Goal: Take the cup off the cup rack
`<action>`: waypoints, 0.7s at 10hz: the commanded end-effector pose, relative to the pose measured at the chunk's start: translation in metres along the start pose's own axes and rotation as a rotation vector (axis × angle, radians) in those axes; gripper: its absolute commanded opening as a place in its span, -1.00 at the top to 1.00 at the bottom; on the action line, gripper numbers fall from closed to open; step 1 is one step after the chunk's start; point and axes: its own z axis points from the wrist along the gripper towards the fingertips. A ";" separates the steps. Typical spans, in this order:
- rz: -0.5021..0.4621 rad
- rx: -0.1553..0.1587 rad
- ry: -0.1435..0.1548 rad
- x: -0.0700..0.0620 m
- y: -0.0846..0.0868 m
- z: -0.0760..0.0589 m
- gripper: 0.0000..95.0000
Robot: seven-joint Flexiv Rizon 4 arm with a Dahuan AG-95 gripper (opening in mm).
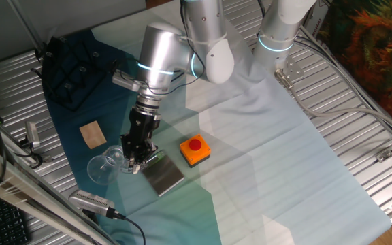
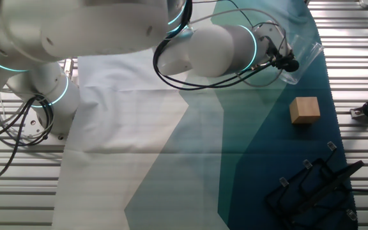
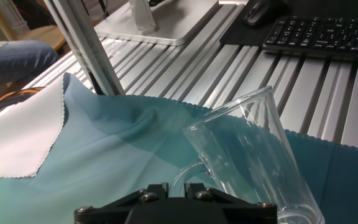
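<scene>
We find the cup (image 1: 105, 165) at lower left of one fixed view, held tilted above the teal cloth (image 1: 182, 204), well apart from the cup rack (image 1: 70, 68) at upper left. In the hand view the cup (image 3: 253, 155) fills the lower right, leaning with its mouth toward the upper part of the frame, its handle curving down to the gripper (image 3: 176, 190). The fingertips sit close together on either side of that handle and appear clamped on it, though the contact itself lies at the frame's bottom edge. We judge the removal done and the cup near set-down.

Risks from here: the cup is tilted and held by a thin glass loop. If the fingers part while it leans, it may roll across the cloth toward the wooden block (image 1: 92, 134) or the grey metal plate (image 1: 163, 174) just beside the gripper (image 1: 136, 163). A sideways pull could twist the handle in the grip.

The hand view best shows the handle and the fingertips. One fixed view alone shows the orange box (image 1: 194, 150), right of the plate. The other fixed view shows the rack (image 2: 318, 185) at lower right with its pegs bare, and the block (image 2: 305, 109) above it; there the cup (image 2: 296, 54) is only a faint glassy outline at upper right, and the arm hides the fingertips.
</scene>
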 end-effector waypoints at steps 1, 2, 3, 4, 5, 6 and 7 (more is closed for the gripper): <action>0.002 -0.004 -0.013 0.000 0.001 -0.002 1.00; 0.002 -0.004 -0.018 0.000 0.001 -0.002 1.00; 0.003 -0.004 -0.020 0.000 0.001 -0.002 1.00; 0.005 -0.006 -0.026 0.000 0.001 -0.002 1.00; 0.005 -0.007 -0.028 0.000 0.001 -0.002 1.00; 0.008 -0.008 -0.031 0.000 0.001 -0.001 1.00; 0.013 -0.011 -0.041 0.000 0.001 -0.001 1.00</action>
